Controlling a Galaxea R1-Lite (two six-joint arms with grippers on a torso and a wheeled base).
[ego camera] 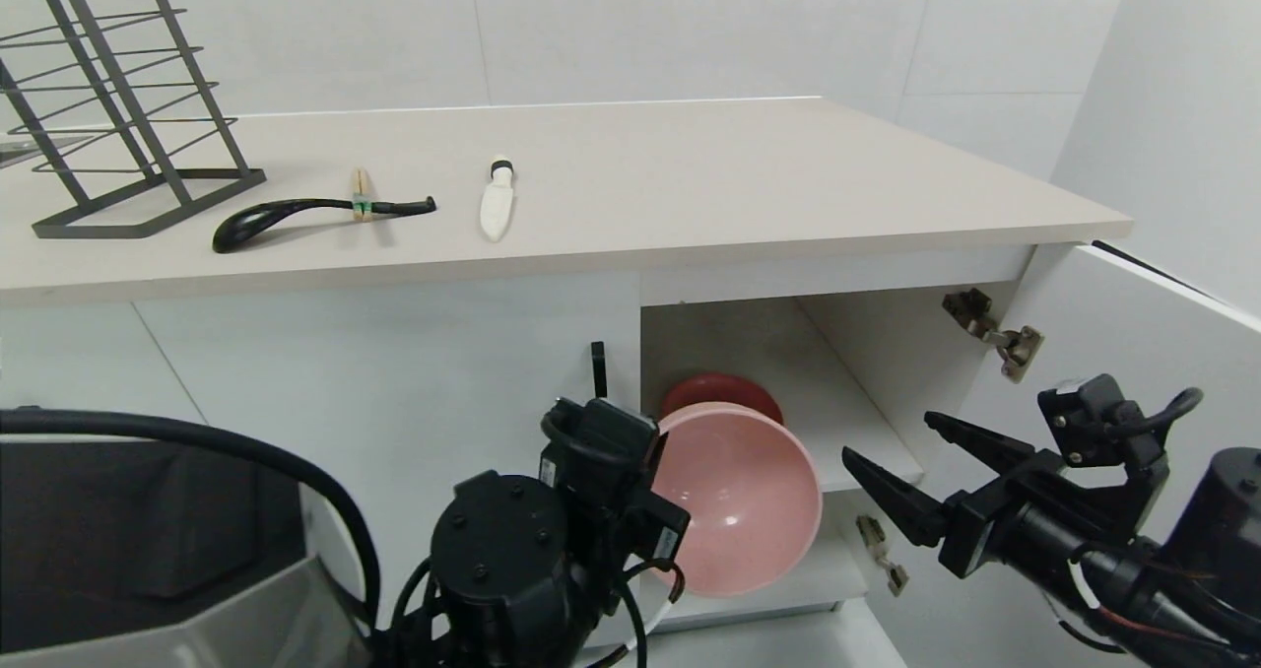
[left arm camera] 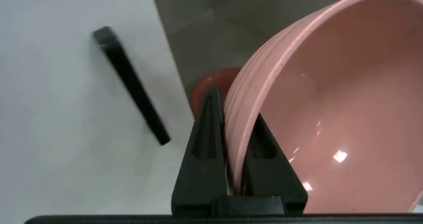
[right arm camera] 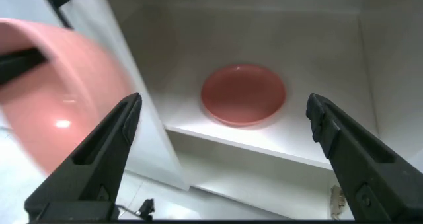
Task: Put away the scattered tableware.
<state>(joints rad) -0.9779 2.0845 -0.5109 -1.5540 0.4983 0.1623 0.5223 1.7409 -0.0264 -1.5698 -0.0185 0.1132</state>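
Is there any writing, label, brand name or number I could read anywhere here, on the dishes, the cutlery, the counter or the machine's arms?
None can be read. The pale pink round bowl held by the left tool, the red round plate, the black spoon, the white knife and the beige countertop are all plain, and no print shows on the right tool.
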